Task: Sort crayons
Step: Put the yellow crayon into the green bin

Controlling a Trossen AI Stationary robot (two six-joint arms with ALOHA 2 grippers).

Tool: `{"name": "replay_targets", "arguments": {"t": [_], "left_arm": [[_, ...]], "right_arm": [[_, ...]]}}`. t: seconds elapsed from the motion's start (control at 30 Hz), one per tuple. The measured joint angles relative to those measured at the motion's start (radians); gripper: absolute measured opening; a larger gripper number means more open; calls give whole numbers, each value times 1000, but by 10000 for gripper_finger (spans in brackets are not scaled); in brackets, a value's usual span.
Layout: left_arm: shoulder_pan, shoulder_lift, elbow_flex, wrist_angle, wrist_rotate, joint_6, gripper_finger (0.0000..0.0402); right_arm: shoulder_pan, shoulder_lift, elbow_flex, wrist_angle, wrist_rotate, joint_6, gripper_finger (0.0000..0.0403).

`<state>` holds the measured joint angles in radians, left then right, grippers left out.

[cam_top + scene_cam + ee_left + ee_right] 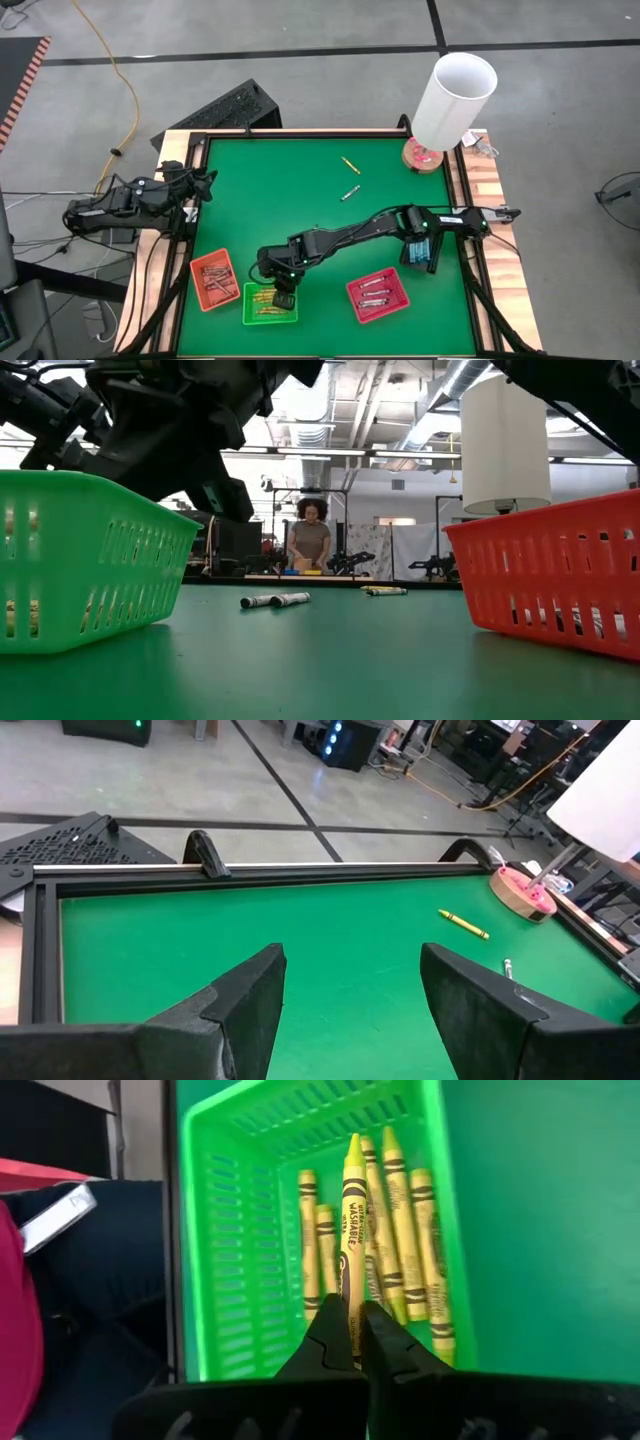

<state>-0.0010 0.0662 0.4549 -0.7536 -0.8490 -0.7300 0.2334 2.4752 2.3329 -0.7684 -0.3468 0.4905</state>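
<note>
My right gripper [356, 1330] is over the green tray [262, 312], shut on a yellow crayon [353, 1210]. It also shows in the high view [284, 297]. Several more yellow crayons [400, 1230] lie on the floor of the green tray [215, 1230]. A yellow crayon [350, 164] and a silvery grey crayon [350, 193] lie loose on the green mat; both show in the low view [385, 591] [275, 600]. My left gripper [350, 990] is open and empty at the table's left edge [205, 185]. My right gripper pinches the yellow crayon near its blunt end [354, 1305] between its two fingertips [325, 1335]. The crayon sticks out forward past the fingertips, roughly in line with them, pointed tip away. It sits above the crayons in the tray; whether it touches them I cannot tell.
An orange tray [214, 280] stands left of the green one, a red tray [378, 294] to its right, and a dark tray with blue crayons [420, 250] under the right arm. A white lamp [455, 100] stands at the far right corner. A person [312, 535] is beyond the table.
</note>
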Motion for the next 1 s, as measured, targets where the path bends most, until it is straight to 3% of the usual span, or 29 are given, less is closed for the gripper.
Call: {"name": "replay_targets", "arguments": {"t": [0.5,1.0], "left_arm": [[0,0,0,0,-2,2,223],[0,0,0,-1,-3,2,223]], "right_arm": [[-6,8,1,-14,36,7,0],[-14,47,2,18,-23,35,5]]}}
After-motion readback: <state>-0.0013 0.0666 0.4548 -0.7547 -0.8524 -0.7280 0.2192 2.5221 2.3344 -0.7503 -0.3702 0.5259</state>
